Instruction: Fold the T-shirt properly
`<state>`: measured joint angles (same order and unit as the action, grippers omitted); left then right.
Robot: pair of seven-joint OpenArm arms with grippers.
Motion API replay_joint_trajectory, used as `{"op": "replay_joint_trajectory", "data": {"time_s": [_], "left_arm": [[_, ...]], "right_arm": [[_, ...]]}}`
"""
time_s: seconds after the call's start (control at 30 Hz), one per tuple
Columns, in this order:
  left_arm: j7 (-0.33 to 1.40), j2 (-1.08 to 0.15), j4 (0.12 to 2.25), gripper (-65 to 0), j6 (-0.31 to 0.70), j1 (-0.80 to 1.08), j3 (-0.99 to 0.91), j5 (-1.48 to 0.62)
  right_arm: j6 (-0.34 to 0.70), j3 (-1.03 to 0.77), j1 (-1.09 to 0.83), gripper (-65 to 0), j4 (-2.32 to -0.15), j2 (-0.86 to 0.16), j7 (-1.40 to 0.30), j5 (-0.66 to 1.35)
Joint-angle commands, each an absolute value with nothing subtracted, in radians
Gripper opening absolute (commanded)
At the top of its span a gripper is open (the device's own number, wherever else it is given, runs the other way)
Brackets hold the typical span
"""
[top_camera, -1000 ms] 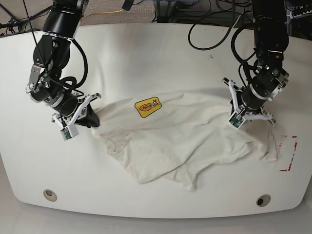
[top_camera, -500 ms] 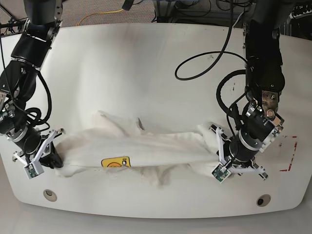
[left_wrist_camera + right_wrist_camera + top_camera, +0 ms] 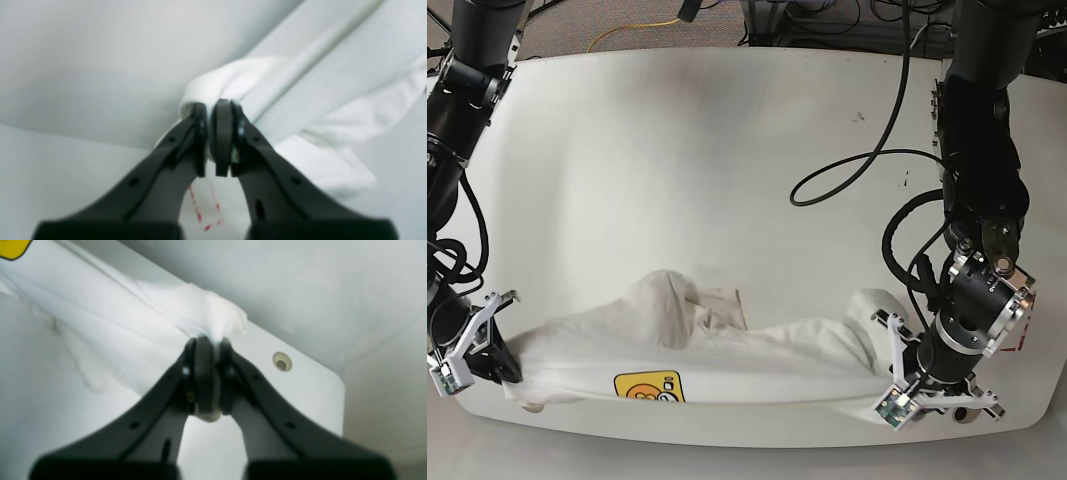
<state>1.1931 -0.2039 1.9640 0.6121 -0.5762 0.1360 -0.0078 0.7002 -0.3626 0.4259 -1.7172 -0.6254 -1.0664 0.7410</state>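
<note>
Cloth stretches between our two hands along the near edge of the worktop (image 3: pixel 727 120), and that is the reason for nearly everything in this pose. Our left hand (image 3: pixel 924 385) is clamped on a bunched corner of the T-shirt (image 3: pixel 757 355); the left wrist view shows the pads pressed together with a wad of fabric pinched between them and the rest of the cloth running off taut to the upper right. Our right hand (image 3: pixel 489 358) is clamped the same way on the opposite end, with a small tuft of cloth poking out past the pads in the right wrist view. We hold the two ends well apart so that the fabric between them is pulled into a long band, which we judge is meant to draw out wrinkles and square the garment before any fold is made. The shirt is held up in the air over the front of the worktop, its lower edge close to the rim, with the yellow badge (image 3: pixel 648 386) facing up near the right hand and a loose hump (image 3: pixel 667 300) of cloth bunched behind it. That hump tells us the spread is not yet clean: some of the body is doubled under. A red dashed mark (image 3: pixel 203 213) sits to the right of the left hand's fingers and farther back. Grips at the very ends give the most pull with the least slack, though a thin pinch could slip.
</note>
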Motion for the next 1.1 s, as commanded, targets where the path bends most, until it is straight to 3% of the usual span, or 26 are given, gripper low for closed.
{"op": "replay_joint_trajectory", "data": {"time_s": [0.0,0.37,0.87,1.0,1.07], "left_arm": [[1.208,-0.213,1.979,-65.0,0.667,-0.550,0.147,0.033],[1.211,-0.223,2.003,-65.0,0.698,-0.183,0.150,0.035],[1.208,-0.289,2.005,-65.0,0.698,0.213,0.127,0.033],[1.208,-0.291,2.005,-65.0,0.698,0.272,0.107,0.033],[1.208,-0.289,2.005,-63.8,0.698,0.283,0.079,0.031]], "right_arm": [[0.691,-0.435,0.377,-65.0,-1.732,-0.639,-1.073,0.728],[0.691,-0.582,0.025,-65.0,-1.762,-0.515,-1.075,0.808],[0.684,-0.596,-0.259,-65.0,-1.782,-0.386,-1.070,0.803],[0.684,-0.596,-0.317,-61.4,-1.782,-0.371,-1.070,0.803],[0.682,-0.596,-0.328,-54.5,-1.782,-0.358,-1.070,0.802]]}}
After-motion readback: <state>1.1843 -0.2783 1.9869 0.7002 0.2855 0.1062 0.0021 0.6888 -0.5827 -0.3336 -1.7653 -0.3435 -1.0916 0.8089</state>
